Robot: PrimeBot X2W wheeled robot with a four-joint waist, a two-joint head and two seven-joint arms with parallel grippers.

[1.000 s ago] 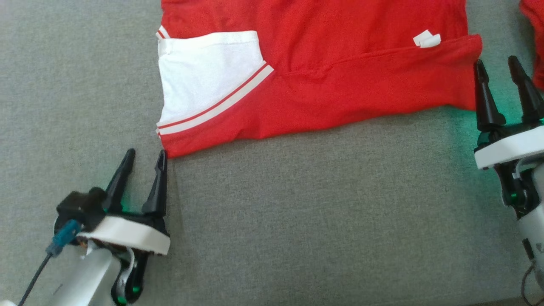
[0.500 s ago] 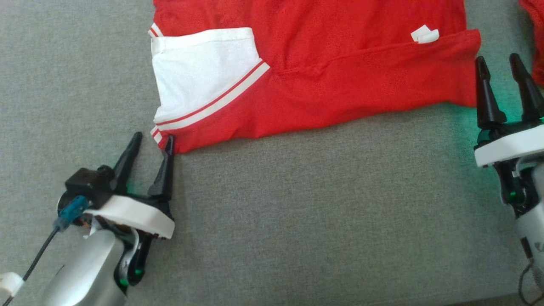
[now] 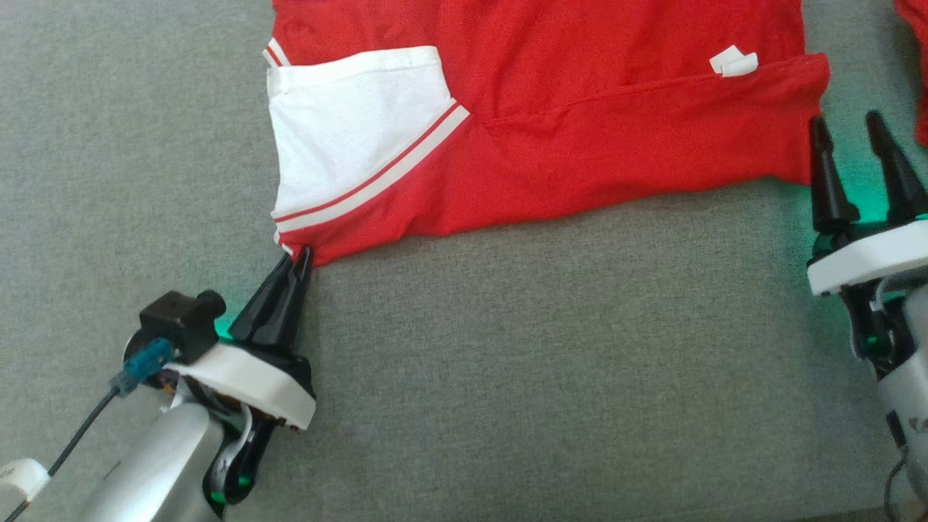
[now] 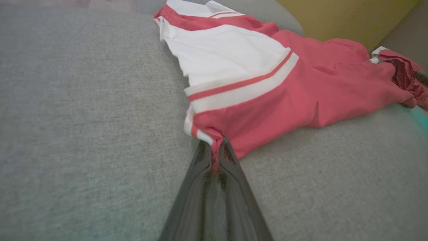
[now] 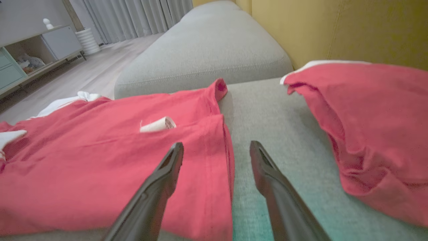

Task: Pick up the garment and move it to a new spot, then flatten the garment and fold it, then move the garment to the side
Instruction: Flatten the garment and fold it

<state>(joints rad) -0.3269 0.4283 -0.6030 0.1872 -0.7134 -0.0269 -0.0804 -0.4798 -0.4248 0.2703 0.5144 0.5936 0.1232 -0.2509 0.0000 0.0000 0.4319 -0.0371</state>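
**Near left corner pinched**

Grips the red garment [image 3: 580,145] at its near left corner with the left claw [image 3: 301,254], fingers pressed together on the cloth. Holds the right claw [image 3: 846,122] spread wide and empty by the near right corner, perhaps straddling the hem. Finds the garment spread flat across the grey sofa [image 3: 544,362], white panel [image 3: 348,138] at left.

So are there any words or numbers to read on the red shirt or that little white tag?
No text here can be read.
The white tag on the red garment: looks blank, no print can be made out.
Dark marks on the right forearm: too small and blurred to read.
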